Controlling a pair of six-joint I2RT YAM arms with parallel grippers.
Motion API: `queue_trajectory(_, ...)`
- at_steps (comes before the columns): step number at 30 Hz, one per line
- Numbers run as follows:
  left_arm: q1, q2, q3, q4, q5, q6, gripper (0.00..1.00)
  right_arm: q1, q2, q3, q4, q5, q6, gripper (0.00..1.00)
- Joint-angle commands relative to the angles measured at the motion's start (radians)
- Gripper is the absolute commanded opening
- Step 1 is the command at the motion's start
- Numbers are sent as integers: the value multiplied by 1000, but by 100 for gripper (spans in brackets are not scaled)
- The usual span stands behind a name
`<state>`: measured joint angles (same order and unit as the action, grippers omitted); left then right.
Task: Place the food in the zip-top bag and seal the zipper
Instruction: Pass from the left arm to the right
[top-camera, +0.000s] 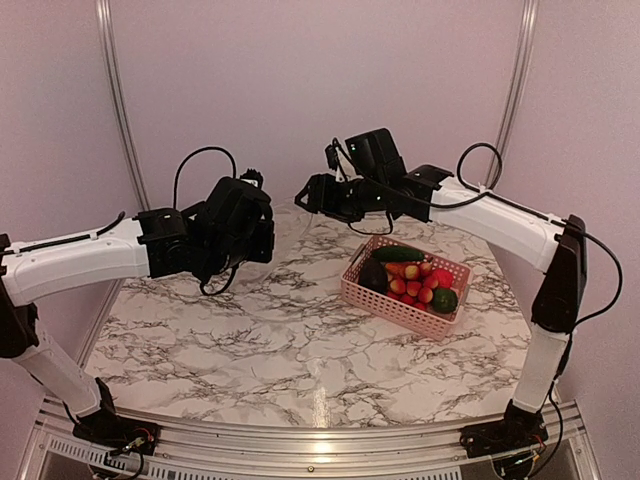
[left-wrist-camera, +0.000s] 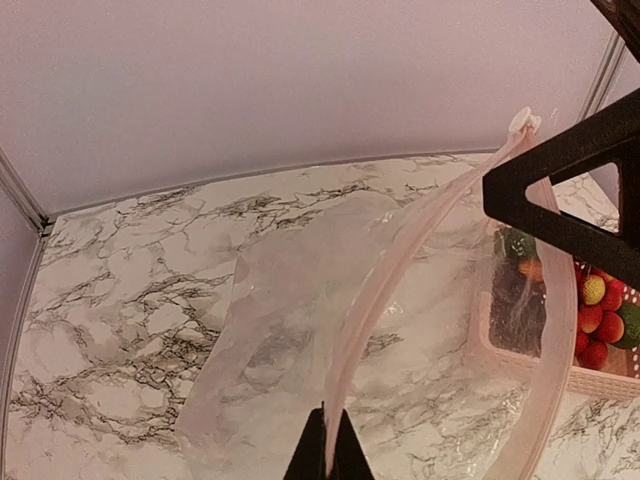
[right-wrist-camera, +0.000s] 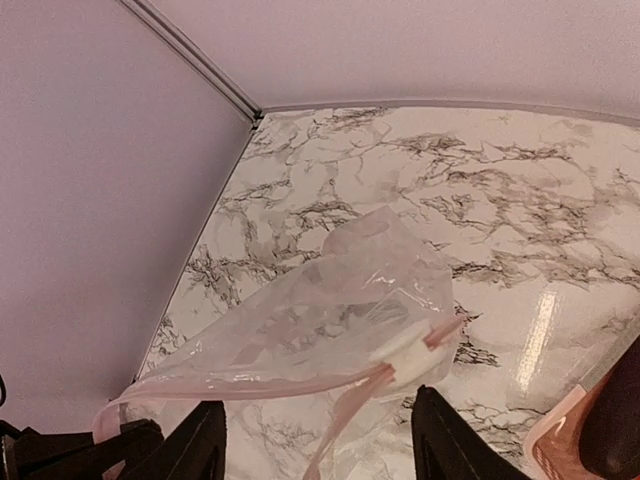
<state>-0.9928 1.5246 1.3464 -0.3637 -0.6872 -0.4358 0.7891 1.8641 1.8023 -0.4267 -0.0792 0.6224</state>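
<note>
Your left gripper (left-wrist-camera: 330, 445) is closed tight on the pink zipper strip (left-wrist-camera: 385, 280) at one end of the bag's mouth. It holds the bag (right-wrist-camera: 340, 300) up off the table (top-camera: 250, 340), over the far middle, just left of the basket (top-camera: 395, 310). Your right gripper (right-wrist-camera: 318, 410) is spread wide. The far end of the mouth sits near its fingers, and as far as the views show it grips nothing. All the food (top-camera: 415, 285) lies in the basket on the right, none in the bag. Expect the bag to be very light, thin, limp and slick: it will sag, crinkle and swing with any tug, and its clear walls tend to cling together. The strip is the only part with some stiffness, so take hold there with the right gripper, on the rim opposite the left gripper's pinch. Don't grab the film below it, which would likely slip or bunch. Keeping the two holds well apart should keep the mouth open as a loop. The toy pieces look small, light and hard, and the round ones may roll.
</note>
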Motion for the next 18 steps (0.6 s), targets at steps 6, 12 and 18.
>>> queue_trajectory(6,-6,19,31,25,-44,-43,0,-27,26,21,-86,-54,34,27)
queue_trajectory(12,-6,49,87,-43,5,5,31,-31,37,36,-39,-76,5,0)
queue_trajectory(18,-4,126,228,-174,85,86,44,-19,29,28,-20,-104,-32,0)
